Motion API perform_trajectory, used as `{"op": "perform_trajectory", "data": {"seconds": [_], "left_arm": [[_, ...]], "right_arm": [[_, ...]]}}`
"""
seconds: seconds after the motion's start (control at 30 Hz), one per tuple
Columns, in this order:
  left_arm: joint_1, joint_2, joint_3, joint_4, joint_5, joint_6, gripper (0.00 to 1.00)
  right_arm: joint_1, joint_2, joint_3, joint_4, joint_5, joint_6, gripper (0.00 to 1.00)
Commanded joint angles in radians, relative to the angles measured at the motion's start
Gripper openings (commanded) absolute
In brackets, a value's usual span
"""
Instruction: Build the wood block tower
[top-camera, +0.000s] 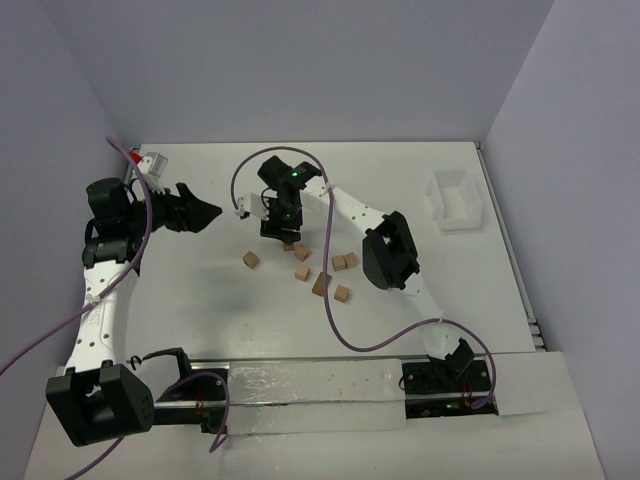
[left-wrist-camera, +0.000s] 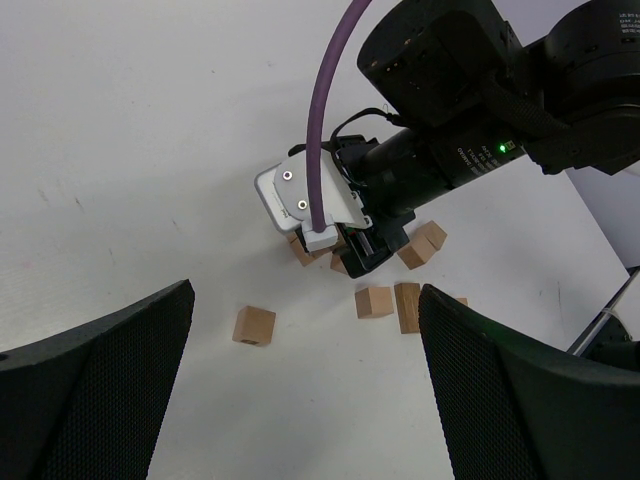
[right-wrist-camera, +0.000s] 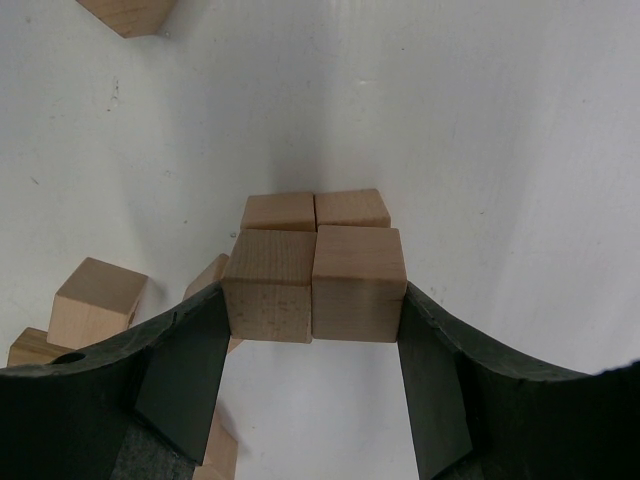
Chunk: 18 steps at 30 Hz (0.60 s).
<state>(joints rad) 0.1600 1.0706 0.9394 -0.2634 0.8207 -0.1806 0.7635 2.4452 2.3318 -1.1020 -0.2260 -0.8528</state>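
- Your right tool (right-wrist-camera: 312, 305) is closed part-way on two small light-brown wooden cubes (right-wrist-camera: 268, 285). They sit side by side, with one finger pressing each outer face.
- Just above them, at the centre of the right wrist view, a second pair of cubes (right-wrist-camera: 278, 212) lies side by side on the white desk (right-wrist-camera: 500, 120). You cannot tell whether the two pairs touch.
- In the same view another cube (right-wrist-camera: 95, 300) sits at the left edge, and one more (right-wrist-camera: 125, 12) is cut off at the upper left.
- In the top view the right tool stands at the centre of the frame. The loose cubes (top-camera: 342, 294) are scattered just below it and to its right, and a single cube (top-camera: 250, 260) lies alone to its lower left.
- Your left tool (left-wrist-camera: 307, 290) has its jaws spread wide and holds nothing. In the top view it hangs at the left centre, apart from the cubes.
- A white translucent plastic bin (top-camera: 455, 200) sits at the upper right of the top view, well apart from the cubes.
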Motion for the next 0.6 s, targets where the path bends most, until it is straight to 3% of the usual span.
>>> {"op": "perform_trajectory", "data": {"seconds": [0.0,0.57], "left_arm": [[0.009,-0.017,-0.001,0.052,0.026,-0.005,0.99],[0.01,-0.011,-0.004,0.056,0.028,-0.007,0.99]], "right_arm": [[0.008,0.009,0.043,0.016,0.004,-0.002,0.2],[0.013,0.015,0.032,0.002,0.011,-0.022,0.34]]}}
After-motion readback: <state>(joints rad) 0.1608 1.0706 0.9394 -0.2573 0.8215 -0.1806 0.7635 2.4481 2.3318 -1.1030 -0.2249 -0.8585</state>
